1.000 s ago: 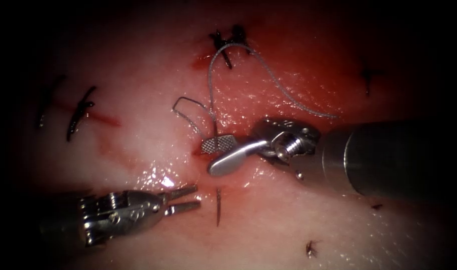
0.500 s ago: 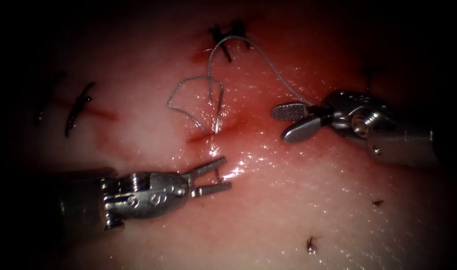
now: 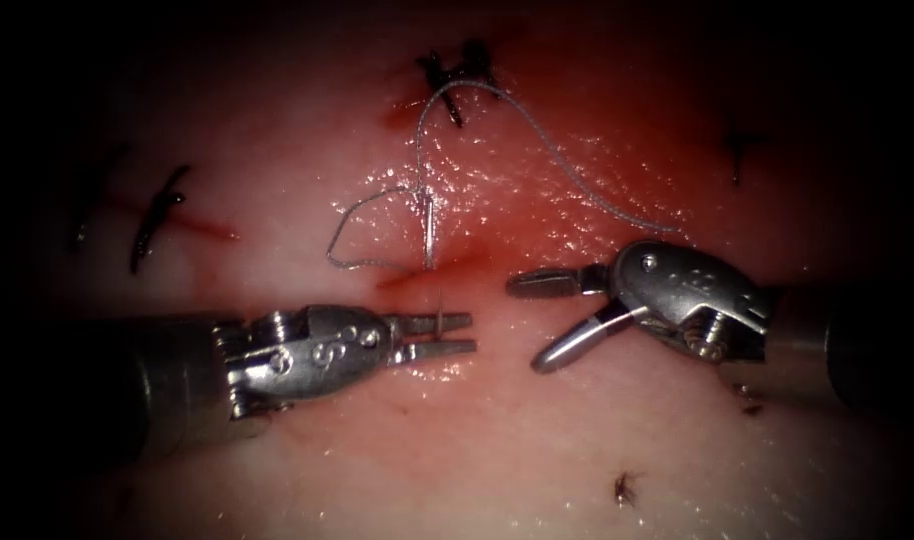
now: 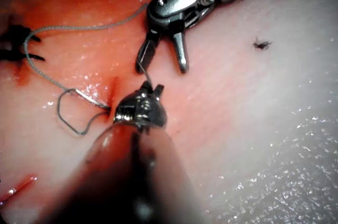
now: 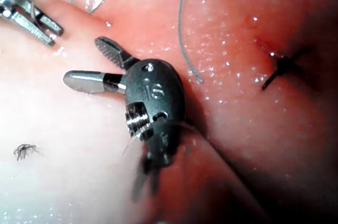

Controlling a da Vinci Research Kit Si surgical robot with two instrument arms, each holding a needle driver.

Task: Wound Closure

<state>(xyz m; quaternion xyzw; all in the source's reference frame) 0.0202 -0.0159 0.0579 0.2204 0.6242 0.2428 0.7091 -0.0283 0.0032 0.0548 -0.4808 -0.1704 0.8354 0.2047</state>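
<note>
Steel fingers of the left tool are still open around the needle tip emerging below the cut. Right tool gapes, holding nothing. Needle tail stands in tissue, thread trailing. A weak pinch could let it slip.

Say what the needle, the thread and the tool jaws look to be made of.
Needle: thin bright metal, by its glint; it stands in the tissue.
Thread: pale grey, matte, seemingly braided.
Left tool and right tool: polished steel-like metal with mirror highlights.
</note>
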